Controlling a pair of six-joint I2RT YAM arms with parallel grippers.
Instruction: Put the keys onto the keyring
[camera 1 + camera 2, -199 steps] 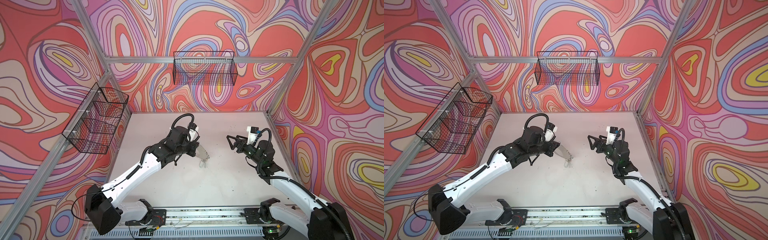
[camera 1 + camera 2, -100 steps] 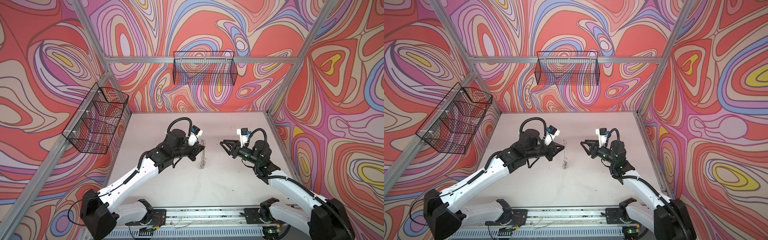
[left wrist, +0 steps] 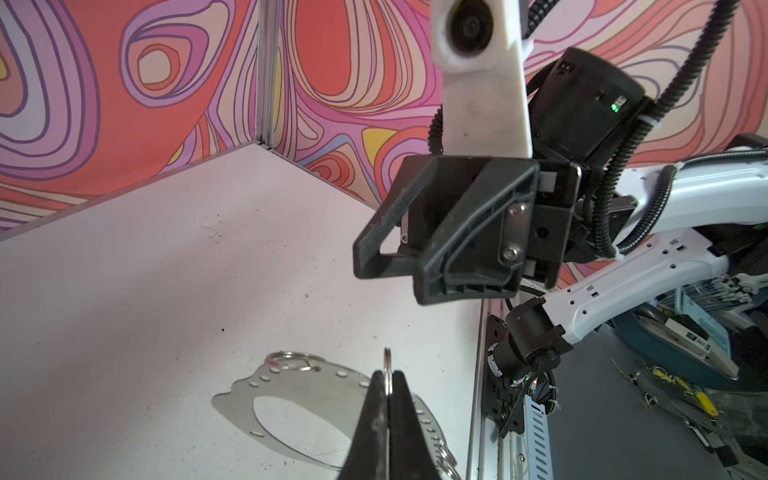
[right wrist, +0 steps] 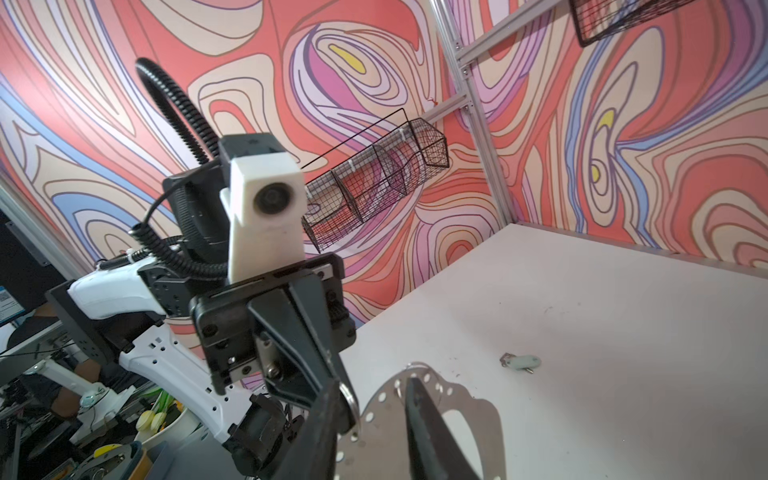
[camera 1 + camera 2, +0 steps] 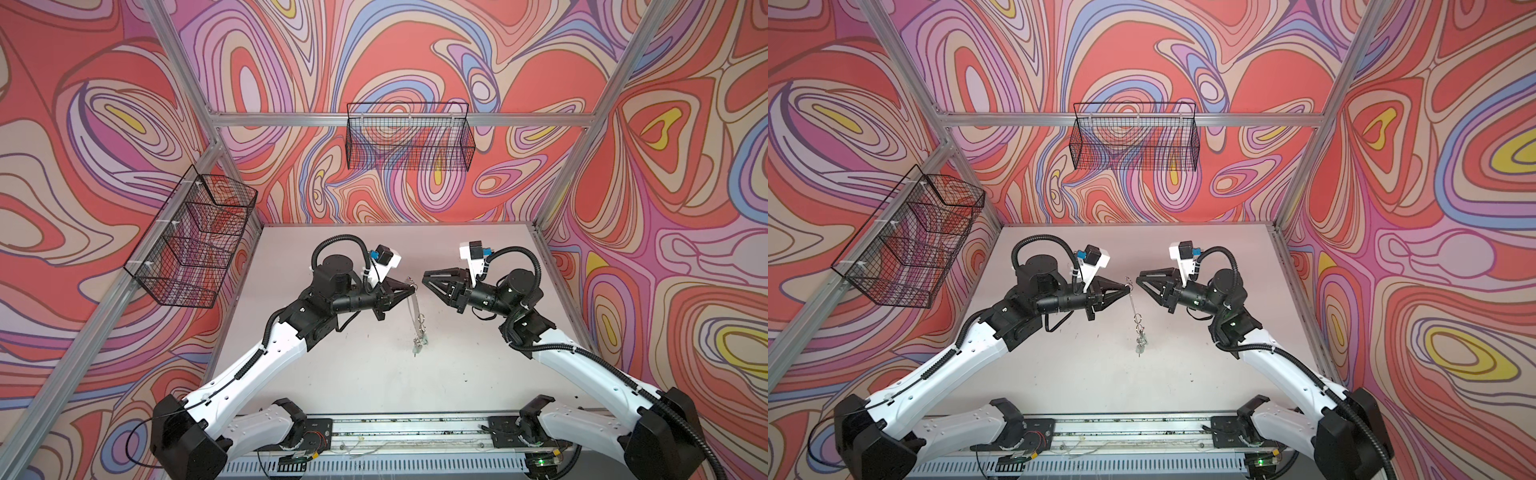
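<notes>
Now the keyring [image 3: 299, 384] hangs below the clamping left hand [image 3: 387, 377]; right hand [image 5: 426, 277], parted and empty, faces it.

No legible text, brand, number or sign appears in any view. A small printed label on a blue-and-white box [image 3: 700, 338], beyond the tabletop [image 3: 166, 270] edge, is too blurred to read.
</notes>
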